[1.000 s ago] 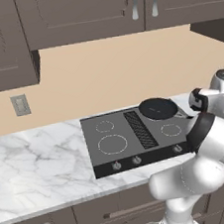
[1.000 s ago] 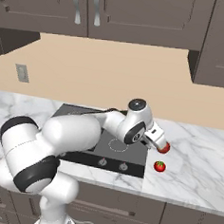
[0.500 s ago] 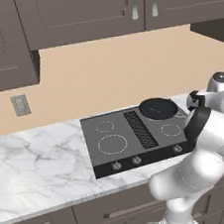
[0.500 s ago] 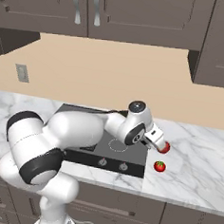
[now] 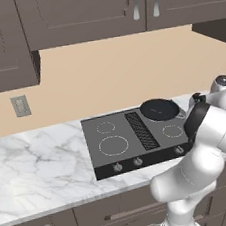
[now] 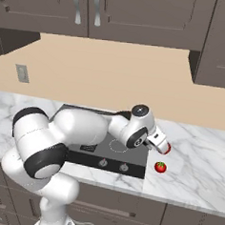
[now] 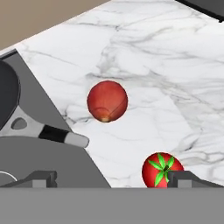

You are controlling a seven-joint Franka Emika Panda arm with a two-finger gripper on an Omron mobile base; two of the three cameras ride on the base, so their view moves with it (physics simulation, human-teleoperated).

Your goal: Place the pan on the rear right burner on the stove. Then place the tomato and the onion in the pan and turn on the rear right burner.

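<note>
Jaws apart and empty, pan (image 5: 159, 109) already on the rear right burner, I next descend over the onion beside the tomato.

A white marble counter (image 5: 36, 165) carries the stove (image 5: 138, 137), set flat into its top. In the hand view the onion (image 7: 107, 101) lies on bare marble ahead of the pincer (image 7: 111, 178), and the tomato (image 7: 161, 169) lies on the marble just beside the pincer's right fingertip. The two lie apart. The stove's edge is to the pincer's left.
</note>
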